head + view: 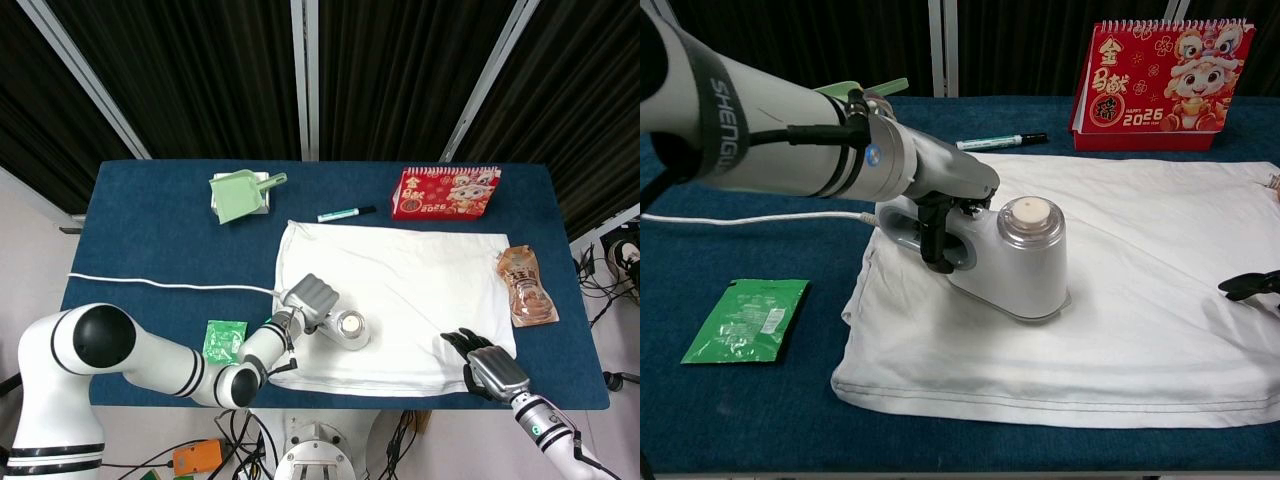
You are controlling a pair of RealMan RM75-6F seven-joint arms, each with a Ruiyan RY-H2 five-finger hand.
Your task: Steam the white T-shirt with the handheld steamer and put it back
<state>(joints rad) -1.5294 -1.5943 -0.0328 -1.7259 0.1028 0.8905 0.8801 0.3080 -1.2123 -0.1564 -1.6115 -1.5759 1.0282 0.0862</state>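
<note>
White T-shirt lies flat across the centre-right of the blue surface, one only. Handheld steamer sits soleplate-down on its lower-left part, near the bottom hem; left hand is wrapped round the handle, fingers through the loop. White cord trails off to the left edge of the frame.

Right hand rests on the shirt's lower-right corner, fingers curled downward — whether it pins or pinches the cloth I cannot tell; no object is visibly held.

Step in hand, as I judge it: a steaming pass. To do it well — keep the plate flat, move at an even pace toward the unpressed right side, keep the far corner anchored so the fabric does not bunch, and mind the cord dragging on the shirt's edge.

Count elsewhere: one red calendar upper right, one marker, one green dustpan upper left, one green sachet, one orange pouch at the right edge.
</note>
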